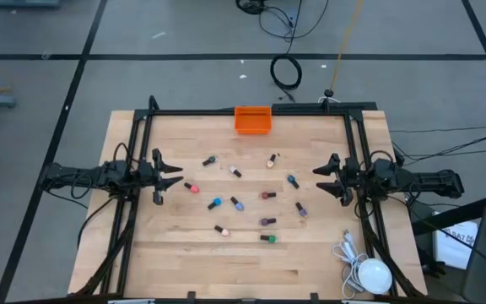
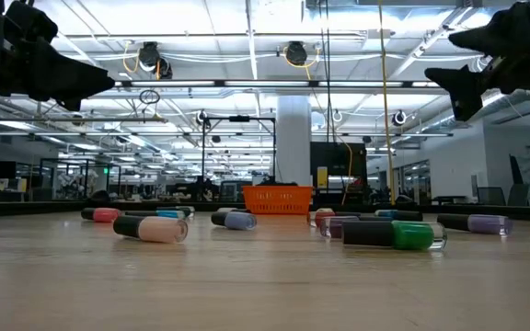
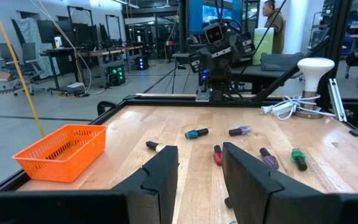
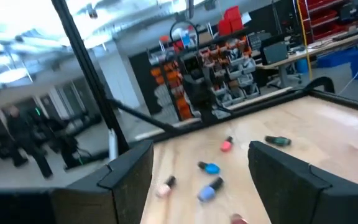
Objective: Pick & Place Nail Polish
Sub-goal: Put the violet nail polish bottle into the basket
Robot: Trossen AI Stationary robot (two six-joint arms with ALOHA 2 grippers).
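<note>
Several tiny nail polish bottles (image 1: pixel 236 203) lie on their sides, scattered over the middle of the wooden table; a peach one (image 2: pixel 150 228) and a green one (image 2: pixel 394 234) are nearest in the low view. My left gripper (image 1: pixel 174 175) hovers open and level at the table's left side, above the wood, with nothing between its fingers (image 3: pixel 199 158). My right gripper (image 1: pixel 319 179) hovers open at the right side, facing the bottles, also with nothing between its fingers (image 4: pixel 201 155). Neither touches a bottle.
An orange plastic bin (image 1: pixel 253 119) stands at the middle of the far edge. A white lamp with a coiled cable (image 1: pixel 371 274) sits at the near right corner. A black frame (image 1: pixel 251 111) runs round the table. A person (image 3: pixel 272 22) stands beyond the right side.
</note>
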